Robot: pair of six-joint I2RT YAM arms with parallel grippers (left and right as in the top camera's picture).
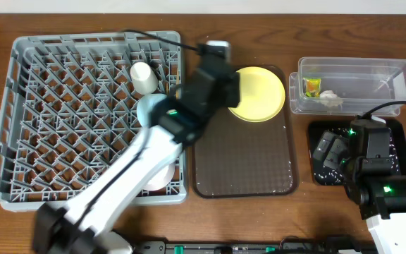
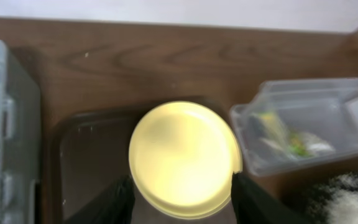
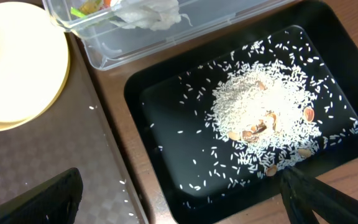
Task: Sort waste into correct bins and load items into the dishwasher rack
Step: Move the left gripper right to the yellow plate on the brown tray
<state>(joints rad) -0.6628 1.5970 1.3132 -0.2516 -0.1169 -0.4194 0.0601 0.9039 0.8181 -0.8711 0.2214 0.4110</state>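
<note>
Overhead and wrist views. We are looking down on a wooden table with the grey dishwasher rack sitting at its left end. A white cup is standing among the pegs near the rack's far right corner. A light blue dish is resting just nearer than it, partly hidden by the left arm. A white bowl is showing beside the arm at the rack's near right corner.

The brown tray is lying just right of the rack, and the yellow plate is lying flat on its far end. We are seeing the left gripper hovering over the plate's left edge. Its jaws are standing partly apart with nothing between them, and the plate is showing beyond the two fingers.

The clear tub is sitting at the table's far right, holding the green-and-orange snack wrapper and the crumpled white tissue, which are touching. The black tray is lying just nearer than the tub. It is carrying a heap of rice with a few brown bits in it, and stray grains around. The right gripper is hanging over this tray's near edge, with its jaws spread wide and gripping nothing.
</note>
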